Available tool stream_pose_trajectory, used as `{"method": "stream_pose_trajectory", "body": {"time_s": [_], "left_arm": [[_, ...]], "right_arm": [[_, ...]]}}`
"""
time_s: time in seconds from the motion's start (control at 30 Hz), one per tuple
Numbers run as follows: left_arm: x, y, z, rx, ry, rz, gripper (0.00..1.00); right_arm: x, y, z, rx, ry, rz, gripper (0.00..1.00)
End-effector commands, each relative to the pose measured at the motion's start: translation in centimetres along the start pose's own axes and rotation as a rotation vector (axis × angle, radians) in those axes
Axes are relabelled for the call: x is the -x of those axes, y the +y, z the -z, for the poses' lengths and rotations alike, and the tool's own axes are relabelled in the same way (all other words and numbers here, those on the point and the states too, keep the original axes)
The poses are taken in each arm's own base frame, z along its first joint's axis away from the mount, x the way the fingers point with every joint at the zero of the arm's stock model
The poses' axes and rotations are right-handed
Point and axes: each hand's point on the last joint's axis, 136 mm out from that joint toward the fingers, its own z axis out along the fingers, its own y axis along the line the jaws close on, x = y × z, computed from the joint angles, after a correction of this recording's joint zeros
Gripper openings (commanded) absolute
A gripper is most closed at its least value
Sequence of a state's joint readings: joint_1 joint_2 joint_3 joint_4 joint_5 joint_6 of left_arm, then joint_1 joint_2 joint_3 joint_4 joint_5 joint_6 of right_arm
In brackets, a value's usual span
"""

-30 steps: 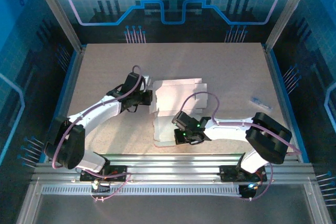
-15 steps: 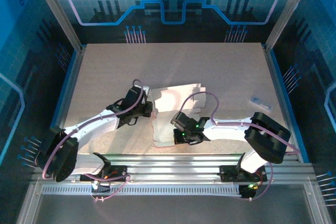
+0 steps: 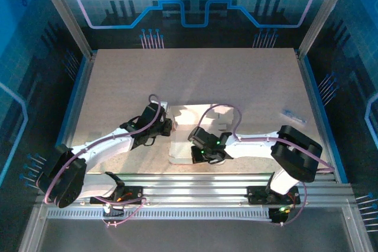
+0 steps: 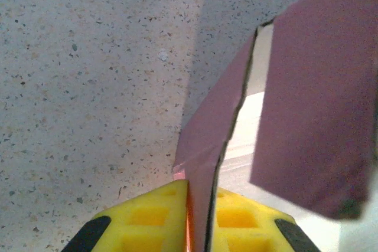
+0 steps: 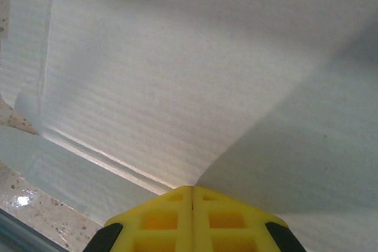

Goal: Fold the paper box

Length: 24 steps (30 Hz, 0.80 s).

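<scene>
The left arm has drawn back toward the near rail (image 3: 195, 180). The paper box (image 3: 181, 149) lies about as close to that rail as before, but its far part now looks raised rather than flat, so a wall is probably being folded up. The box sits just beyond the middle of the rail, whitish face up. The left gripper (image 4: 198, 190), on the box's left side and farther from the rail, pinches an upright pink flap (image 4: 207, 140) between its yellow pads. The right gripper (image 5: 193, 192), nearer the rail, is pressed together with nothing between its pads. It sits over the whitish face, apparently holding it down.
</scene>
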State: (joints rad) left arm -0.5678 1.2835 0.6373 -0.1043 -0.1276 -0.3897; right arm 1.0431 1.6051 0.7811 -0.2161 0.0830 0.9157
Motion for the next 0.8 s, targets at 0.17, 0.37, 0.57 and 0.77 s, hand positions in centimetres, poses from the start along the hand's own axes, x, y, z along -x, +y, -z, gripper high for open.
{"method": "stream_pose_trajectory", "body": {"time_s": [0.17,0.37,0.57,0.77], "left_arm": [[-1.1,-0.8,-0.4,0.002,0.119,0.038,0.08],[-2.1,-0.5,-0.7,0.003,0.138,0.036,0.08],[-3.1,0.1,-1.1,0.007,0.139,0.028,0.08],[-3.3,0.4,-1.2,0.026,0.14,0.0,0.08]], "right_arm": [[-0.1,1.9,-0.8,0.033,0.005,0.029,0.06],[0.1,2.7,-1.0,0.058,-0.001,0.016,0.06],[0.3,3.9,-1.1,0.106,0.002,0.018,0.06],[0.6,4.5,-0.8,0.14,-0.012,0.029,0.07]]}}
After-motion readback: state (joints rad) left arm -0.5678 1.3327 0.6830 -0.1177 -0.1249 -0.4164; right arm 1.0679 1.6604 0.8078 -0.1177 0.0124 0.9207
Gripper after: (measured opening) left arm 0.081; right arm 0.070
